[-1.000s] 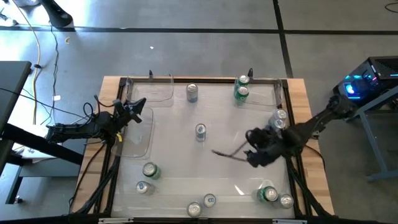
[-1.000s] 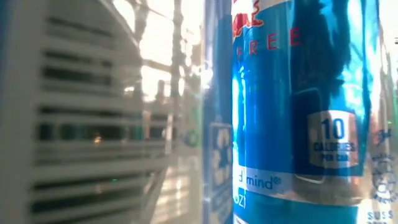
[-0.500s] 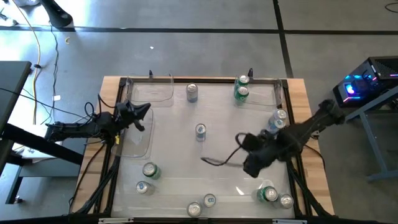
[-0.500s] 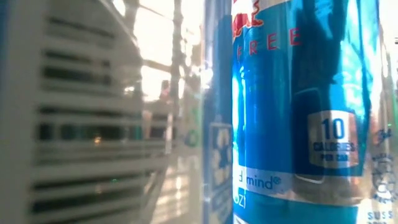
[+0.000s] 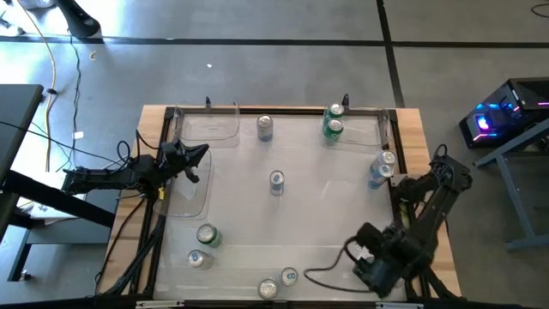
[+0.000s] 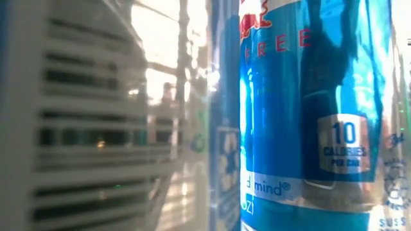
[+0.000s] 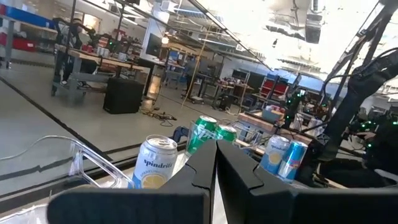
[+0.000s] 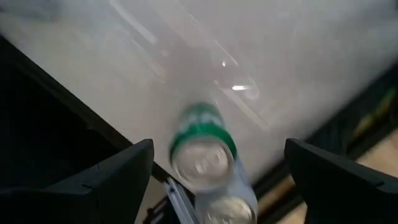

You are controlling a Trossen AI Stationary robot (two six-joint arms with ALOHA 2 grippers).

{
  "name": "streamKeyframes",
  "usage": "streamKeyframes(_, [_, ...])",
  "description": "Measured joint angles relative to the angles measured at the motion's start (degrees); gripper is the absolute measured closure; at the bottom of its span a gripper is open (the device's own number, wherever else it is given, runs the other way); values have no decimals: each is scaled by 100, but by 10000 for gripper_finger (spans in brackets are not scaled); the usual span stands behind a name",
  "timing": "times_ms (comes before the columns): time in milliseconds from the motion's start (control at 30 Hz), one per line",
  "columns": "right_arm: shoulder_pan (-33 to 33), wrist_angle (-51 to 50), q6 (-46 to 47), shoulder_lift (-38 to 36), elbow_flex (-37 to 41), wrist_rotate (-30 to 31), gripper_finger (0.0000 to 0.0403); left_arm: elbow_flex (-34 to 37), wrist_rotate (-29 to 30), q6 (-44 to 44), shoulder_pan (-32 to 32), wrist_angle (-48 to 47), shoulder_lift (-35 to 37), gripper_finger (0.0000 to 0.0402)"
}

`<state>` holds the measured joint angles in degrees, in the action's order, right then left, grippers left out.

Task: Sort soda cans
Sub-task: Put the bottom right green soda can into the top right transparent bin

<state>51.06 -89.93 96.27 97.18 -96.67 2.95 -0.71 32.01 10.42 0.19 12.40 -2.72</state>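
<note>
Soda cans stand upright on the table. In the high view there is a silver one (image 5: 264, 127), two green ones (image 5: 333, 123) at the far edge, a pair (image 5: 382, 166) at the right, a blue one (image 5: 276, 180) in the middle, and several (image 5: 207, 234) (image 5: 279, 283) along the near edge. My right gripper (image 5: 377, 268) (image 8: 219, 149) hangs open over the near right corner. Its fingers are spread wide above a green can (image 8: 202, 148) and touch nothing, and a silver-topped can (image 8: 227, 211) stands beside that can. My left gripper (image 5: 193, 159) (image 7: 216, 168) is shut and waits at the left edge.
Clear plastic trays lie at the left (image 5: 193, 189), the far left (image 5: 214, 129) and the far right (image 5: 364, 129). A dark frame (image 5: 154, 232) borders the table. In the low view a blue can (image 6: 308, 109) and a pale can (image 6: 64, 115) stand close in front of the camera.
My right arm has swung from the middle right of the table toward the near right corner. It has tipped to point down and now covers the green and silver cans there. The cans have stayed in place.
</note>
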Motion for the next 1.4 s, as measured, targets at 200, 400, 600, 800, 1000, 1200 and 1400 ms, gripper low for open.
streamKeyframes(200, [362,-12,667,-113,278,-407,45,0,0,43,2,-11,0,392])
streamKeyframes(400, [540,-4,485,-113,282,248,45,0,2,-16,2,-52,0,392])
streamKeyframes(600, [536,235,-22,-113,282,357,45,0,2,-98,2,-109,0,392])
streamKeyframes(800, [576,257,-379,-113,282,543,45,0,4,-165,2,-107,0,392])
streamKeyframes(1000, [593,173,-696,-89,282,520,45,0,11,-169,2,-104,0,392])
streamKeyframes(1200, [766,225,-935,293,282,751,45,0,13,-167,2,-112,0,392])
streamKeyframes(1400, [896,480,-871,644,284,570,45,0,13,-152,2,-273,0,392])
